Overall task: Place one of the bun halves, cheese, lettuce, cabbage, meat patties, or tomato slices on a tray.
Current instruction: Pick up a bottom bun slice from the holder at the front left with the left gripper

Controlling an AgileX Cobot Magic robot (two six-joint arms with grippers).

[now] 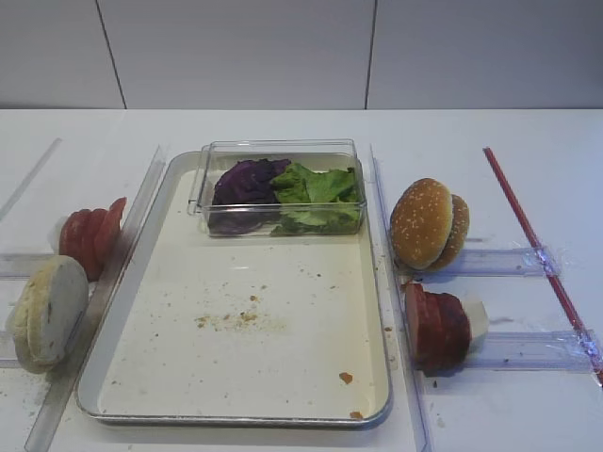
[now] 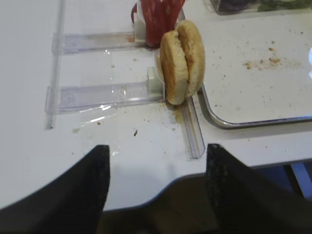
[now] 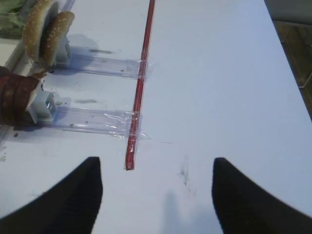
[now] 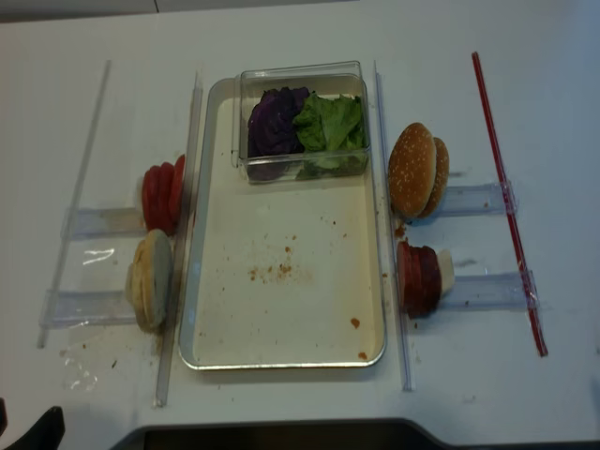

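Note:
The metal tray (image 1: 273, 367) lies mid-table, its floor bare but for crumbs. A clear box (image 1: 278, 151) at its far end holds purple cabbage (image 1: 247, 184) and green lettuce (image 1: 320, 193). Left of the tray stand pale bun halves (image 1: 47, 311) on edge, with red tomato slices (image 1: 89, 235) behind them. Dark meat patties (image 1: 436, 325) stand to the tray's right. No cheese shows. My left gripper (image 2: 157, 146) hangs open and empty over the table's front edge, short of the bun halves (image 2: 181, 61). My right gripper (image 3: 156, 160) is open and empty over bare table, right of the patties (image 3: 14, 97).
Golden sesame buns (image 1: 429, 224) stand right of the tray, behind the patties. A red strip (image 1: 532, 250) runs along the far right. Clear plastic holders (image 2: 102, 95) and long rails (image 1: 396, 282) flank the tray. The table's front edge (image 2: 234, 168) lies just under my left gripper.

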